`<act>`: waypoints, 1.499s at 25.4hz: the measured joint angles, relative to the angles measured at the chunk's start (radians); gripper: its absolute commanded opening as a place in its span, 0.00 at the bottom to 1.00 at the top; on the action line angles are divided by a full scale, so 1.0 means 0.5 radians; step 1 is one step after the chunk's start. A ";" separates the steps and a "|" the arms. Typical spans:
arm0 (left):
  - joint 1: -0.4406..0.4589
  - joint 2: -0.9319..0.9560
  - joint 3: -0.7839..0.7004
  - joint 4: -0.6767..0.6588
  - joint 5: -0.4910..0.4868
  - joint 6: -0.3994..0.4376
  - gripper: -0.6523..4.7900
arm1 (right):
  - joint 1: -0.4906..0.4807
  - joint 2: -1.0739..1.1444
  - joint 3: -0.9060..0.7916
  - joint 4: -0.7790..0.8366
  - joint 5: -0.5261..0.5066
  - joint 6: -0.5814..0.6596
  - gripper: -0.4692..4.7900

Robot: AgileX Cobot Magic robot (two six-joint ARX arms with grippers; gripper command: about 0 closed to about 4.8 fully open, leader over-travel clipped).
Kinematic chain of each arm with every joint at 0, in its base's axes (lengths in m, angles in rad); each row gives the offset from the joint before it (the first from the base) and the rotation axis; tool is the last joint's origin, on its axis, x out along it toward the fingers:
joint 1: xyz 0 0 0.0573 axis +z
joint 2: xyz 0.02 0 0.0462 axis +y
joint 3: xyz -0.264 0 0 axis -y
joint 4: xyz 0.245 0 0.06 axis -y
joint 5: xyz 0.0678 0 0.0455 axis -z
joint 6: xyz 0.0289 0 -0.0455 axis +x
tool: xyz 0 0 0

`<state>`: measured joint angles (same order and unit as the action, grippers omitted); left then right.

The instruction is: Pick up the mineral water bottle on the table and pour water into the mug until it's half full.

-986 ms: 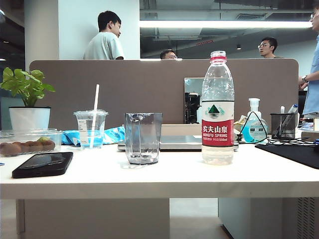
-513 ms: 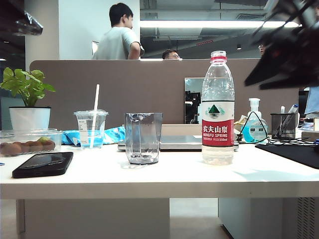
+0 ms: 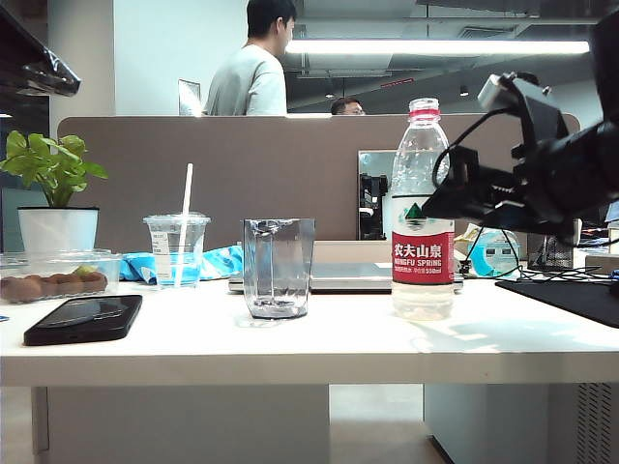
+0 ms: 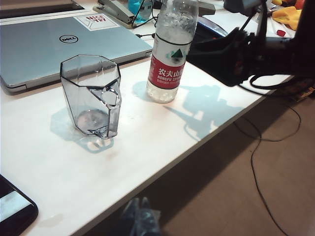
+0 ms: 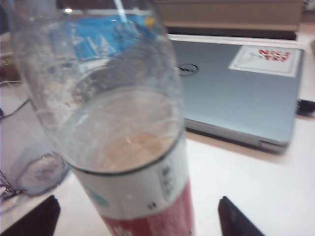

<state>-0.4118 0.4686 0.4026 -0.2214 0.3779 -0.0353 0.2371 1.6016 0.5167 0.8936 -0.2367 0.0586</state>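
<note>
Worktop (image 3: 290,348) carried, left to right in the exterior view: mug (image 3: 278,268) left of centre, upright and looking empty, then the mineral water bottle (image 3: 423,208) right of centre, upright, long axis vertical, cap off, clear gap between the two. Left tool was at the top left of the exterior view, shut on nothing; its wrist camera looked down on both items from above, nothing near them on that side. Right tool (image 3: 447,198) sat at the right of the frame at label height, roughly level, tips just beside the bottle's right flank. In the right wrist view the bottle (image 5: 115,123) filled the frame, with both fingertips (image 5: 236,221) showing wide apart at the lower corners either side of it, gripping nothing. So the bottle lay straight ahead between the spread fingers; the right arm was clearly nearer. My read: next was closing on the label band.
</note>
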 measured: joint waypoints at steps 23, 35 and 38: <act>0.000 0.000 0.000 -0.077 0.000 0.001 0.11 | 0.050 0.774 0.416 0.592 -0.065 0.083 0.65; 0.000 -0.002 0.000 -0.077 0.000 0.001 0.11 | 0.059 0.333 0.630 -0.389 -0.039 -0.910 0.59; 0.000 -0.003 0.000 -0.077 0.000 0.001 0.11 | 0.156 0.298 0.950 -0.944 0.260 -1.392 0.59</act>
<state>-0.4118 0.4671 0.4026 -0.2600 0.3779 -0.0349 0.3149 1.7504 0.9916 0.4217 -0.1066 -0.6376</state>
